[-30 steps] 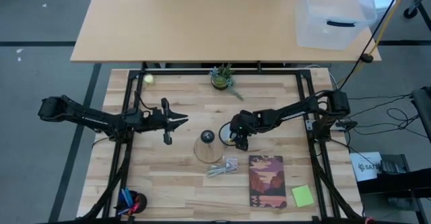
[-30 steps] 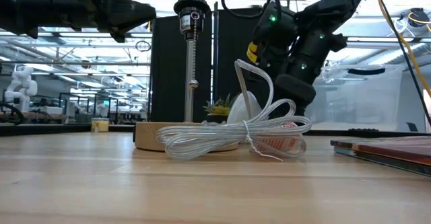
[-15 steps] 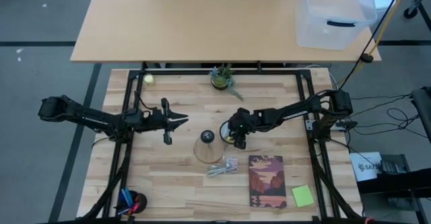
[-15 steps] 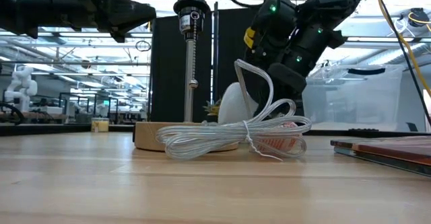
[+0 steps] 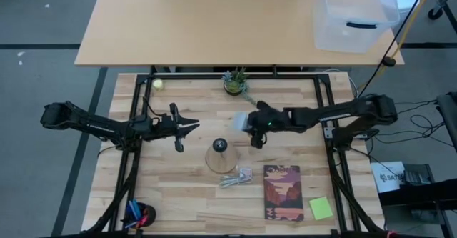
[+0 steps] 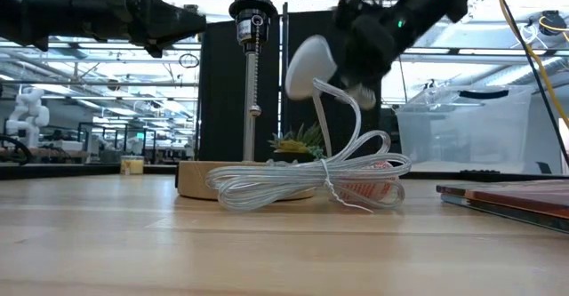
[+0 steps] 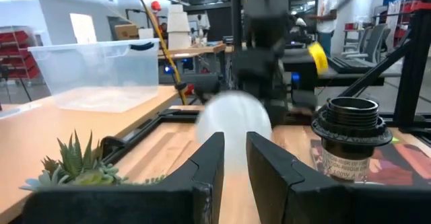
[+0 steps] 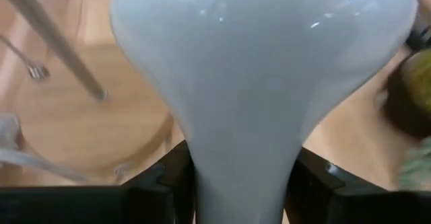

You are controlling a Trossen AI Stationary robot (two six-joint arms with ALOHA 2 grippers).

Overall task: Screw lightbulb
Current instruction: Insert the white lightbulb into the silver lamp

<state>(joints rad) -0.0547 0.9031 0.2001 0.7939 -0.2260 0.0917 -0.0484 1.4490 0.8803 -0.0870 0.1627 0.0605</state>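
Note:
The white lightbulb (image 5: 245, 119) is held in my right gripper (image 5: 253, 124), above the table, to the right of the lamp and farther back. It shows high up in the low view (image 6: 309, 63) and fills the right wrist view (image 8: 262, 69). The lamp is a round wooden disc (image 5: 221, 159) with a thin pole and a black socket (image 6: 253, 6) on top. My left gripper (image 5: 194, 127) is open and empty, left of the socket at about its height, pointing past its far side; the socket (image 7: 350, 133) and the bulb (image 7: 232, 120) show ahead of its fingers. My right gripper pinches the bulb's tapering neck (image 8: 236, 177) between its two fingers (image 8: 168, 180). The round globe sticks out past the fingertips. The fingers come slanting down from the table's right. The bulb is lifted clear of the table, its globe toward the left (image 6: 302, 60).
A coiled clear cord (image 6: 311, 176) lies in front of the lamp base. A book (image 5: 283, 191) and a green note pad (image 5: 320, 208) lie near right. A small plant (image 5: 235, 82) and a yellow-green ball (image 5: 157, 83) sit at the far edge. A pen cup (image 5: 139, 215) stands near left.
My right gripper has risen from near the tabletop beside the lamp base, carrying the bulb, and has moved toward the table's far edge. It has tipped up to about halfway between down and level, pointing left. The bulb has gone from table level to a height still below the socket.

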